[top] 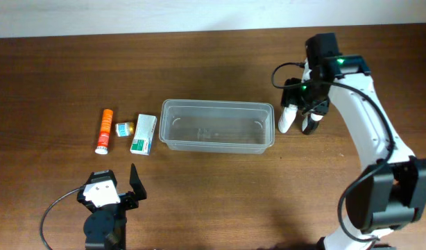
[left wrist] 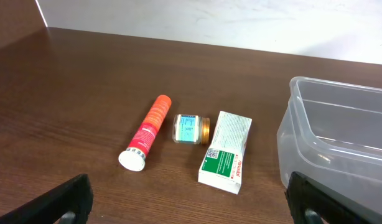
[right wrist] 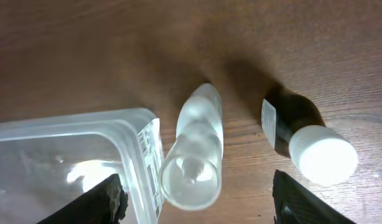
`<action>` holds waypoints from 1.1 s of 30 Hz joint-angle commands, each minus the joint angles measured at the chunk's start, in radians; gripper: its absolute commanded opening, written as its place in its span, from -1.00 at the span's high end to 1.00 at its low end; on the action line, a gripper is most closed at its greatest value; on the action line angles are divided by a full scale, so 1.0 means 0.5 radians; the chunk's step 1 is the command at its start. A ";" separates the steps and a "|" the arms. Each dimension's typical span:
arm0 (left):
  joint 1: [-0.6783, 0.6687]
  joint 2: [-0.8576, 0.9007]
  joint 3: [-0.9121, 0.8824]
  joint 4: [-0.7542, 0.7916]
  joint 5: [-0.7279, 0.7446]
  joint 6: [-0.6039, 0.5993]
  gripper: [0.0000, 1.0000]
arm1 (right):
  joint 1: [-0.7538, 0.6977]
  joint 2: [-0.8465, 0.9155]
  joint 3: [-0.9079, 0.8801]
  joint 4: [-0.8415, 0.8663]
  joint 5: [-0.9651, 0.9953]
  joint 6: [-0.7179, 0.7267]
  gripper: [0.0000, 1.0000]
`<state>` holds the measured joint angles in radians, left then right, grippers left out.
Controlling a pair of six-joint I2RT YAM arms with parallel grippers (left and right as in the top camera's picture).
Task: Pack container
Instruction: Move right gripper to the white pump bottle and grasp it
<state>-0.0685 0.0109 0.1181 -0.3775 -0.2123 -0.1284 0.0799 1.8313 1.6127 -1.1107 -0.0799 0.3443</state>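
Observation:
The clear plastic container [top: 216,142] stands empty at the table's middle; its corner shows in the right wrist view [right wrist: 66,155] and its end in the left wrist view [left wrist: 340,130]. My right gripper [top: 301,114] is open just right of the container, above a clear bottle [right wrist: 194,149] standing on the table and beside a dark bottle with a white cap [right wrist: 306,140]. The clear bottle stands between the open fingers [right wrist: 200,208]. My left gripper [top: 119,191] is open and empty near the front left, its fingers [left wrist: 194,208] short of the small items.
Left of the container lie an orange tube [top: 104,130], a small jar [top: 124,128] and a green-and-white box [top: 143,134]. They also show in the left wrist view: the tube [left wrist: 147,130], the jar [left wrist: 190,129] and the box [left wrist: 227,152].

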 commanded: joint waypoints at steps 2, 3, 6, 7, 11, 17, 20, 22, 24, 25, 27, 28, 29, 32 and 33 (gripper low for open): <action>0.014 -0.010 -0.009 0.004 0.014 0.004 -0.99 | 0.078 0.072 0.023 0.037 0.116 0.088 -0.25; 0.014 -0.010 -0.009 0.004 0.014 0.004 -0.99 | 0.089 0.080 0.023 0.036 0.178 0.138 -0.22; 0.014 -0.010 -0.009 0.004 0.014 0.004 -0.99 | 0.092 0.085 0.021 0.035 0.223 0.169 -0.14; 0.014 -0.010 -0.009 0.005 0.014 0.004 -0.99 | 0.092 0.085 0.021 0.034 0.221 0.170 -0.14; 0.014 -0.010 -0.009 0.004 0.014 0.004 -0.99 | 0.092 0.087 0.021 0.034 0.223 0.175 -0.04; 0.014 -0.010 -0.009 0.004 0.014 0.004 -0.99 | 0.092 0.126 0.021 0.040 0.223 0.175 0.11; 0.014 -0.010 -0.009 0.004 0.014 0.004 -0.99 | 0.092 0.188 0.021 0.052 0.230 0.175 0.15; 0.014 -0.010 -0.009 0.004 0.014 0.004 -0.99 | 0.089 0.208 0.021 0.053 0.231 0.175 0.24; 0.014 -0.010 -0.009 0.004 0.014 0.004 -0.99 | 0.089 0.207 0.021 0.069 0.237 0.175 0.28; 0.014 -0.010 -0.009 0.004 0.014 0.004 -0.99 | 0.089 0.199 0.022 0.074 0.237 0.175 0.31; 0.014 -0.010 -0.009 0.004 0.014 0.004 -0.99 | 0.089 0.192 0.022 0.071 0.237 0.174 0.36; 0.014 -0.010 -0.009 0.004 0.014 0.004 -0.99 | 0.089 0.186 0.023 0.066 0.238 0.173 0.43; 0.014 -0.010 -0.009 0.004 0.014 0.004 -0.99 | 0.089 0.179 0.024 0.060 0.238 0.167 0.48; 0.014 -0.010 -0.009 0.004 0.014 0.004 -0.99 | 0.089 0.137 0.066 -0.004 0.264 0.159 0.61; 0.014 -0.010 -0.009 0.004 0.014 0.004 -0.99 | 0.089 0.115 0.090 -0.040 0.288 0.159 0.67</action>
<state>-0.0685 0.0109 0.1181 -0.3775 -0.2123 -0.1284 0.1196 1.9327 1.6146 -1.1004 0.0223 0.4202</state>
